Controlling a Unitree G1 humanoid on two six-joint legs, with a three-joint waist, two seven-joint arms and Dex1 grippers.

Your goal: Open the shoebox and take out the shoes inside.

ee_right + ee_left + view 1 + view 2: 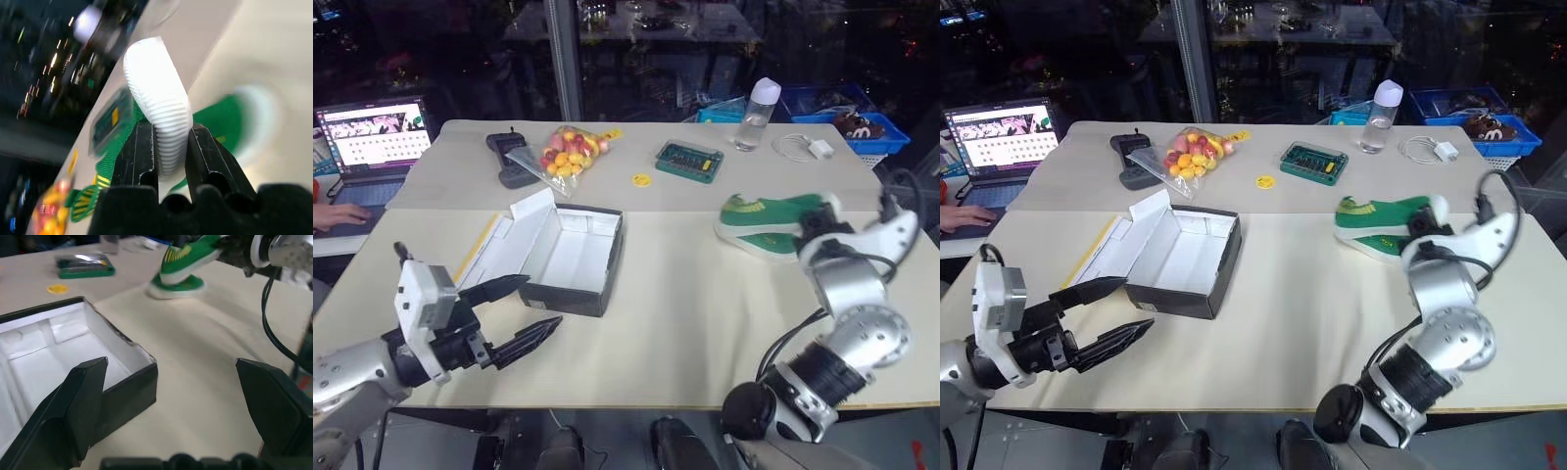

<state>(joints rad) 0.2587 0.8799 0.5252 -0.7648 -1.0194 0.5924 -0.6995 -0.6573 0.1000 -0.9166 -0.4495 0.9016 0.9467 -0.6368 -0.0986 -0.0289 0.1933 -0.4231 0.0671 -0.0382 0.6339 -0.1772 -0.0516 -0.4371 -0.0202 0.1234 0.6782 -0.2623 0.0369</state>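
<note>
Right claw [171, 161] is pinching the white ribbed sole edge of one of the shoes [773, 223], holding it by that edge low over the other shoe, which is lying on the far right of the tabletop [685, 323]. We judge we are setting the pair down together, well apart from the shoebox [570, 257] so it stays out of the way. That box is sitting open toward the left, white interior showing empty, lid flapped back. Our left claw [514, 313] is hovering just near the box, fingers spread wide and gripping nothing.
</note>
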